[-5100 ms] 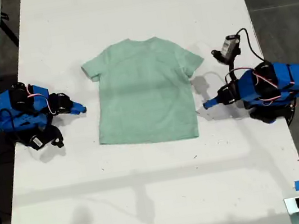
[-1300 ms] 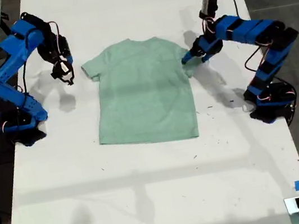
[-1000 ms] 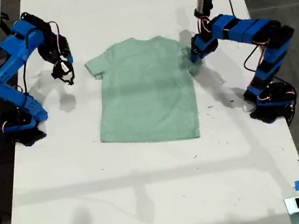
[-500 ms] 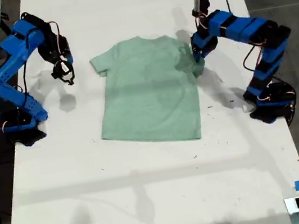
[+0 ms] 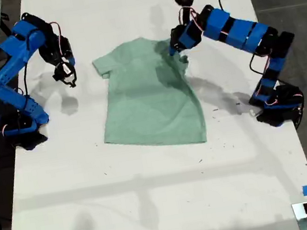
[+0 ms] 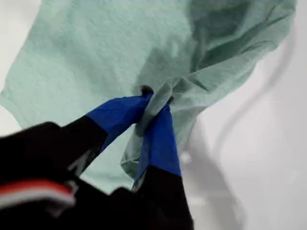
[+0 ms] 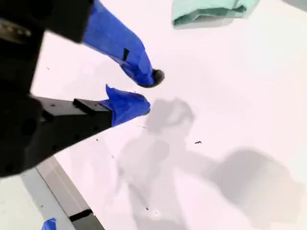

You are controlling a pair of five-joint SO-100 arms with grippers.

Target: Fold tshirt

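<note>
since a moment ago my first gripper [image 5: 177, 49] has dragged a sleeve inward over the tshirt [image 5: 148, 98], jaws pinched on the cloth. the tshirt lies mid-table [image 5: 155, 196]. my second gripper [image 5: 68, 77] hovers beside the other sleeve, jaws parted, empty.

Blue arms [image 5: 233, 26] (black cables).

The pale mint-green tshirt [image 5: 151, 101] is lying mostly flat on the white desk [image 5: 155, 196], its sleeve on the exterior view's right bunching up, lifting and folding inward.
</note>
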